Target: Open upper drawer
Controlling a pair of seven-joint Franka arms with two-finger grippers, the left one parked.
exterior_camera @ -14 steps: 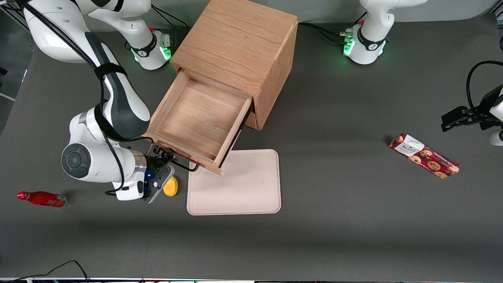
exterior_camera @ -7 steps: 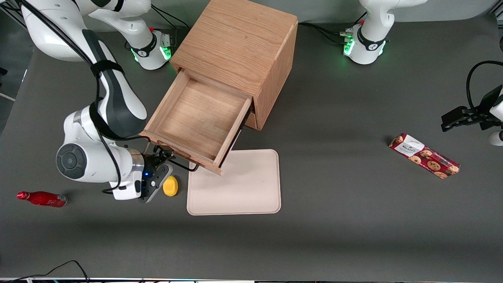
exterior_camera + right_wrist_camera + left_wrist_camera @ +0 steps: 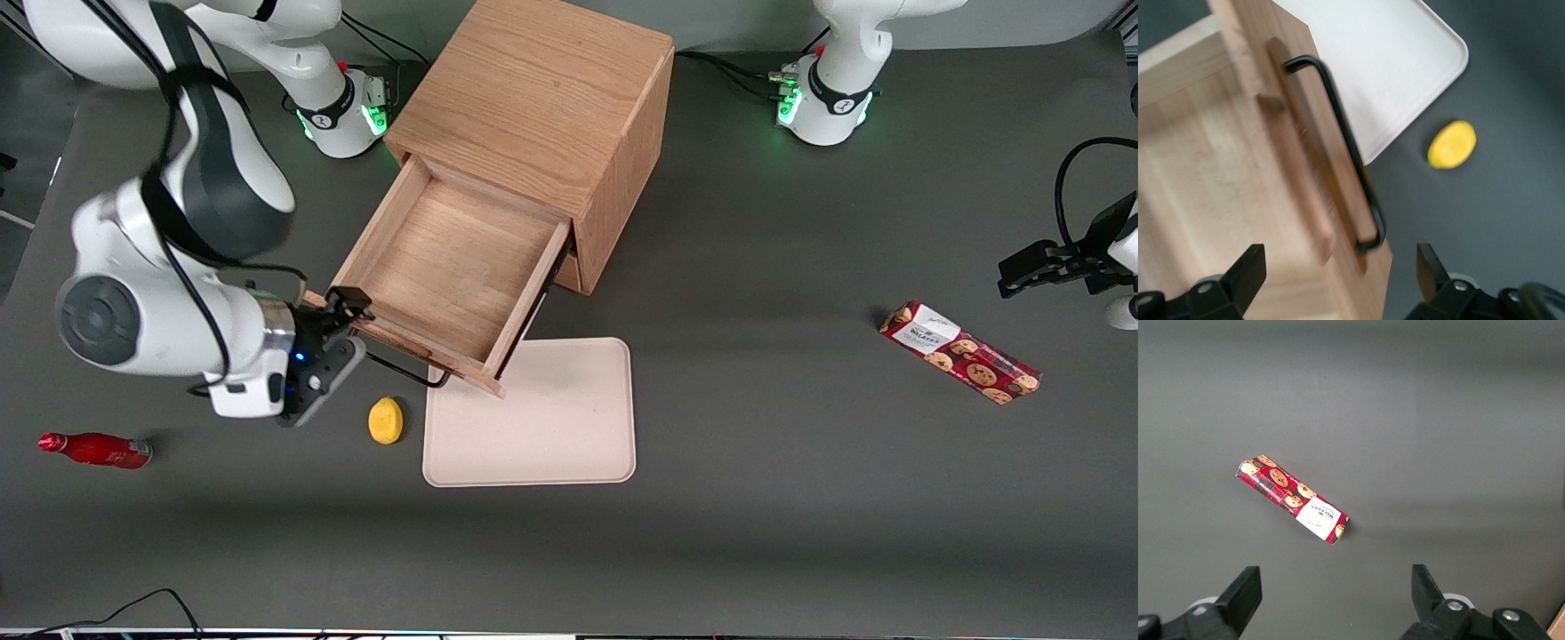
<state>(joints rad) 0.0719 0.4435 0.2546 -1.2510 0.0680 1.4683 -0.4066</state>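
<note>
The upper drawer [image 3: 449, 267] of the oak cabinet [image 3: 542, 98] stands pulled far out, empty inside. Its thin black wire handle [image 3: 404, 372] runs along the drawer front, nearest the front camera. My right gripper [image 3: 342, 324] is open and holds nothing. It hovers above the drawer's front corner at the working arm's end, lifted clear of the handle. In the right wrist view the handle [image 3: 1345, 150] and the drawer front [image 3: 1308, 173] lie below the wide-apart fingers [image 3: 1245, 270].
A cream tray [image 3: 533, 413] lies on the table under the drawer's front corner. A yellow lemon-like object [image 3: 385, 420] sits beside the tray; it also shows in the right wrist view [image 3: 1451, 144]. A red bottle [image 3: 93, 449] lies toward the working arm's end. A cookie box [image 3: 960, 352] lies toward the parked arm's end.
My right gripper rose and drew back toward the working arm's end. The drawer stayed open. The yellow object is now uncovered.
</note>
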